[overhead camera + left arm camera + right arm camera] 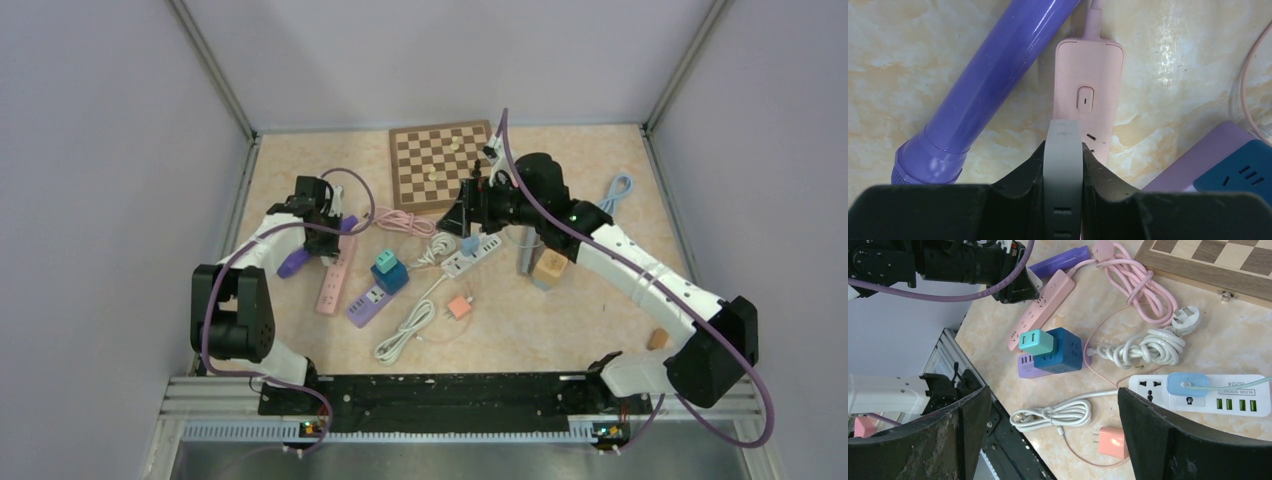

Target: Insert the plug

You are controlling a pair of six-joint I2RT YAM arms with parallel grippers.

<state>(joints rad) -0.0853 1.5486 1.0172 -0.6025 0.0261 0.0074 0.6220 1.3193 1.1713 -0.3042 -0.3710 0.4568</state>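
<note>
In the left wrist view, my left gripper is shut on a pale grey plug. The plug's front end sits over the pink power strip, just below its switch and beside the first socket slots. Whether the plug touches the strip is hidden. In the top view this gripper stands at the far end of the pink strip. My right gripper is open with nothing between its fingers, hanging over the table near the white power strip.
A purple cylinder lies left of the pink strip. A blue socket cube with a teal adaptor sits on a purple strip. A coiled white cable, a pink charger and a chessboard are nearby.
</note>
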